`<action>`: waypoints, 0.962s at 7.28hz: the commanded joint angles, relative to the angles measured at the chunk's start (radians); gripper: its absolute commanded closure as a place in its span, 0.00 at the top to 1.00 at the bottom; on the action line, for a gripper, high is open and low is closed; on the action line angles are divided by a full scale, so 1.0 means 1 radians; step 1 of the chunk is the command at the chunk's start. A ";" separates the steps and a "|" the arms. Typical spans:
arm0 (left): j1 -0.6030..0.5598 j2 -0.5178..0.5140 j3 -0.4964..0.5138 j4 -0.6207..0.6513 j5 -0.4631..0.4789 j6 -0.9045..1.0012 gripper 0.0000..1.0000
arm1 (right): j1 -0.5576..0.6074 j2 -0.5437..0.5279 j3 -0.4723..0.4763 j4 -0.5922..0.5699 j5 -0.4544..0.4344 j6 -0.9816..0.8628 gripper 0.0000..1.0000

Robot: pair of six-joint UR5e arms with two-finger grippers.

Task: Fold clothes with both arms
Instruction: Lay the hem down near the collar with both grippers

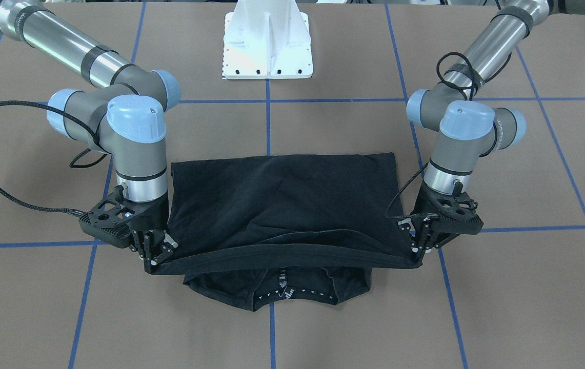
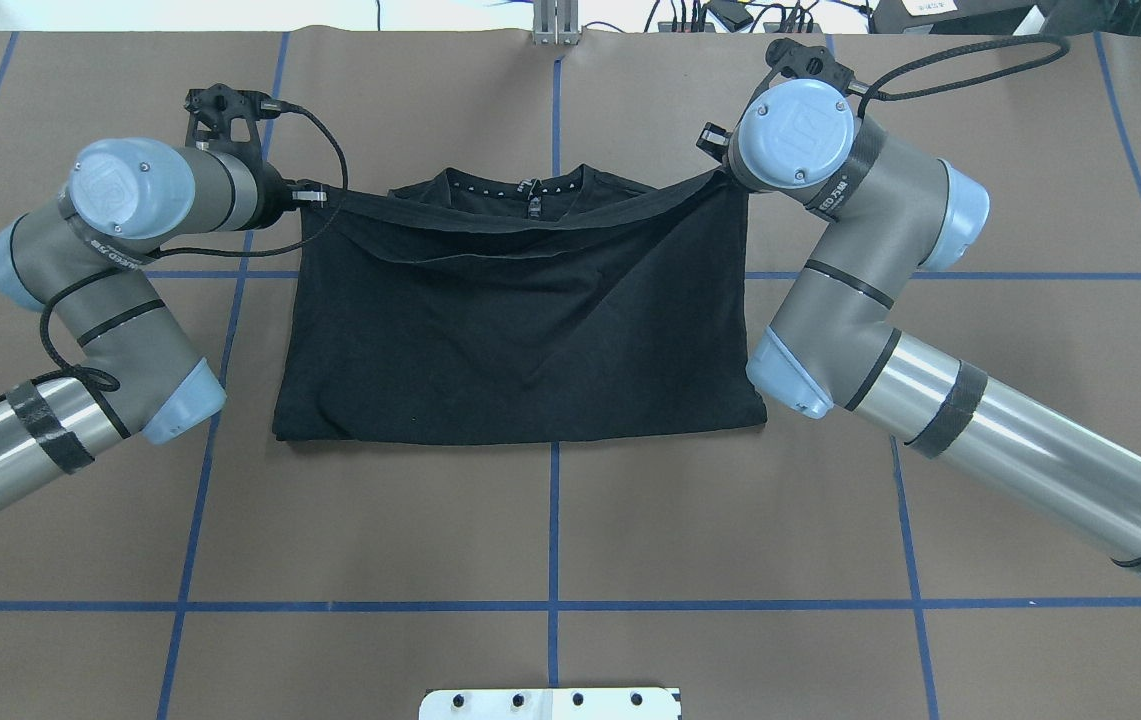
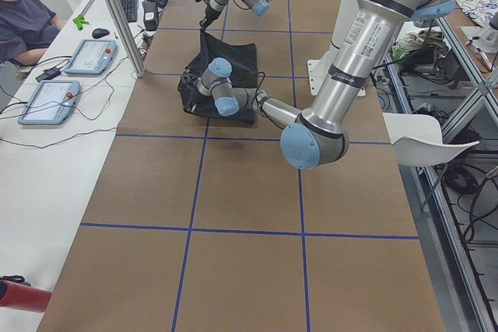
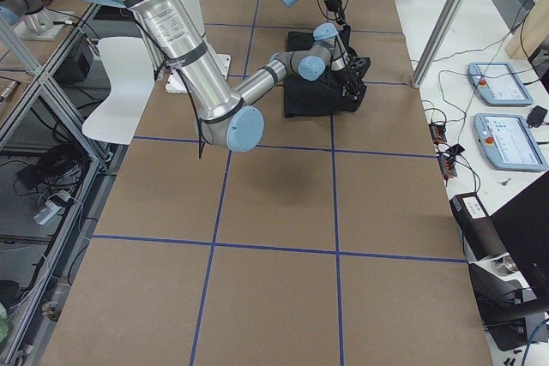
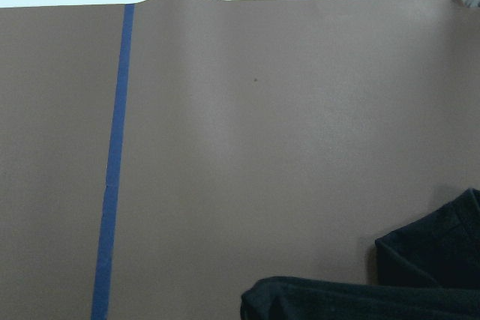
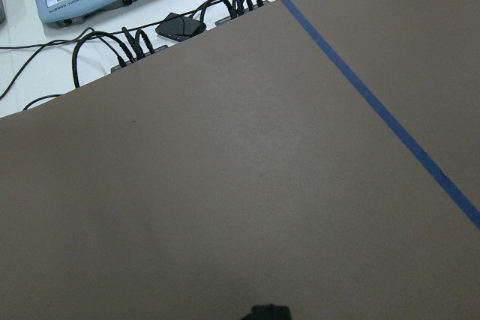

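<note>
The black T-shirt (image 1: 282,200) lies folded on the brown table, its collar (image 1: 278,293) with small white marks toward the far edge from the robot. In the overhead view the shirt (image 2: 520,320) has one edge lifted and stretched taut between both grippers, just short of the collar (image 2: 530,190). My left gripper (image 1: 418,254) is shut on that edge's corner, and it also shows in the overhead view (image 2: 315,195). My right gripper (image 1: 156,261) is shut on the other corner; from overhead its fingers show beside the wrist. Black cloth (image 5: 420,282) fills the left wrist view's lower right.
The white pedestal base (image 1: 267,46) stands behind the shirt. Blue tape lines (image 2: 555,520) grid the brown table. Beyond the far edge a side table holds teach pendants (image 3: 48,103) and cables, with a person (image 3: 23,21) seated there and an aluminium post (image 3: 117,17).
</note>
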 commanded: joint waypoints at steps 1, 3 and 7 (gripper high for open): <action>-0.023 -0.009 0.000 0.002 -0.030 0.024 0.00 | 0.004 -0.007 -0.002 -0.002 0.000 -0.015 0.00; -0.021 -0.012 0.014 0.002 -0.034 0.024 0.00 | 0.000 -0.029 -0.010 0.000 0.000 -0.016 0.00; -0.015 -0.035 0.034 -0.007 -0.034 0.024 0.99 | -0.019 -0.018 -0.027 -0.002 -0.003 -0.024 1.00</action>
